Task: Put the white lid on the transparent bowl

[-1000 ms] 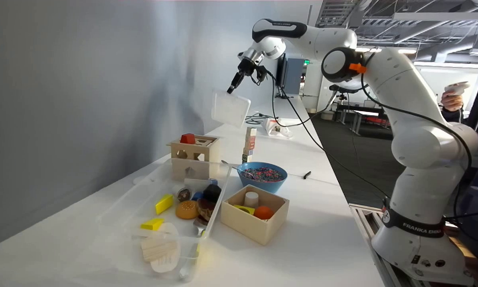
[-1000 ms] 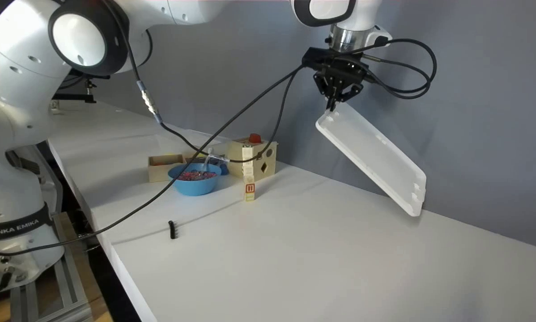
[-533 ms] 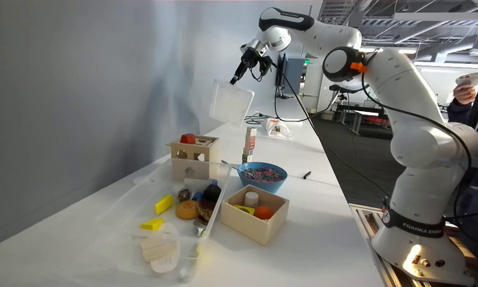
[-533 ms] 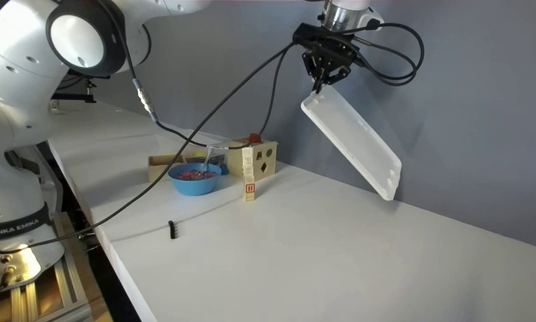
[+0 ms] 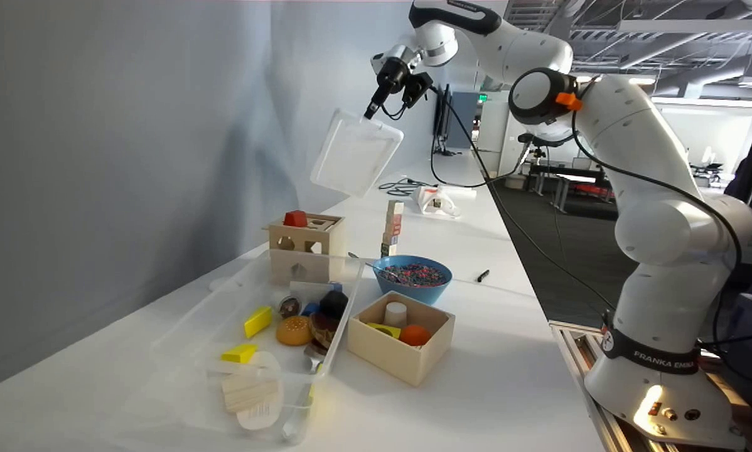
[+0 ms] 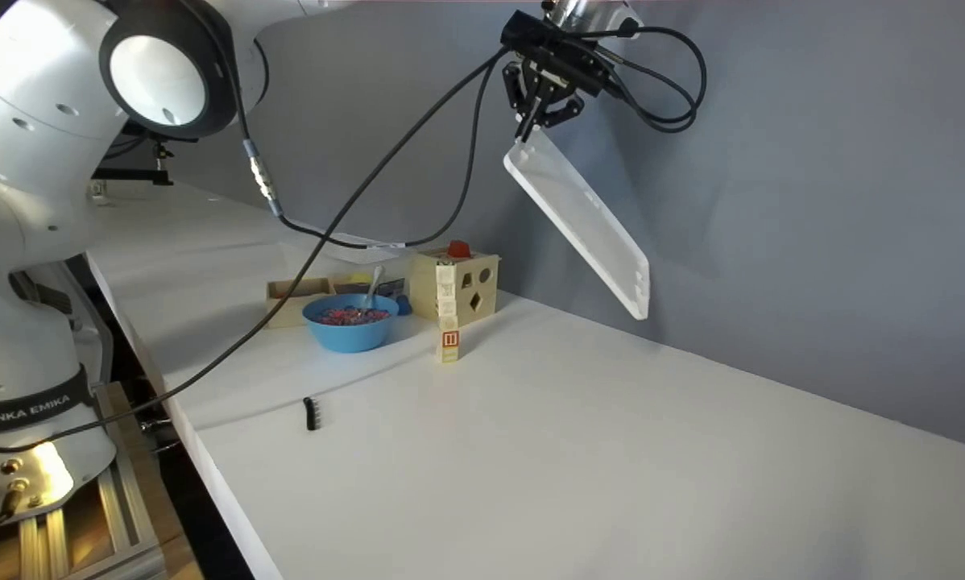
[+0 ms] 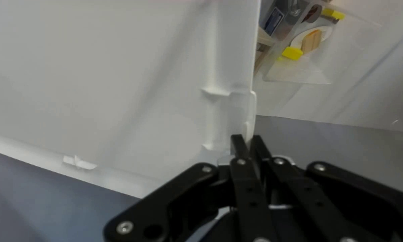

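Note:
The white lid (image 5: 357,154) is a flat rectangle with rounded corners and a raised rim. It hangs tilted in the air beside the wall; it also shows in an exterior view (image 6: 587,217) and in the wrist view (image 7: 104,84). My gripper (image 7: 246,139) is shut on the lid's edge near the middle of one side; it shows in both exterior views (image 5: 368,115) (image 6: 524,135). The only transparent container in view is a large, low, rectangular clear bin (image 5: 225,307) holding toys; the wrist view (image 7: 305,72) shows part of it, below the lid. No small roundish transparent bowl shows.
A wooden shape box (image 5: 329,242) with a red block stands by the wall. A block tower (image 5: 392,229), a blue bowl (image 5: 423,294) with a spoon and an open wooden box (image 5: 382,351) stand near the bin. A black clip (image 6: 312,413) lies on the table.
My gripper has risen with the lid in it. In an exterior view it has also shifted left, towards the side where the boxes and bin stand. The objects on the table have not moved.

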`<state>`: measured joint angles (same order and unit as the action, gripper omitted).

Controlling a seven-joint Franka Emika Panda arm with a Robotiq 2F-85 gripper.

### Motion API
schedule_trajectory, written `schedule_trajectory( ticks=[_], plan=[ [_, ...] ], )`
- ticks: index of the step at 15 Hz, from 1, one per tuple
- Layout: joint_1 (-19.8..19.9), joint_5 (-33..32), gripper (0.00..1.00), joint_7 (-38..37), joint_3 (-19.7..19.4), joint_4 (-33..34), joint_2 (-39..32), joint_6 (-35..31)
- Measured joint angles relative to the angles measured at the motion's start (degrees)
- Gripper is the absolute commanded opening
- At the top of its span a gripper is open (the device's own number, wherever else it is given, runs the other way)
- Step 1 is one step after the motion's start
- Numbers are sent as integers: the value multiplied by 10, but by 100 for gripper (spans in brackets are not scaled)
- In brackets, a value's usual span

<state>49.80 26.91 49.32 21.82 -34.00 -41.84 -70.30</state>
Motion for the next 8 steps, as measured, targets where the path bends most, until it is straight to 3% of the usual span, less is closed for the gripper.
schedule_trajectory(
  ticks=[7, 8],
  plan=[
    [-34, 0, 2, 53, 41, 7, 15, 45],
    [-34, 0, 7, 56, 48, 8, 18, 54]
  ],
)
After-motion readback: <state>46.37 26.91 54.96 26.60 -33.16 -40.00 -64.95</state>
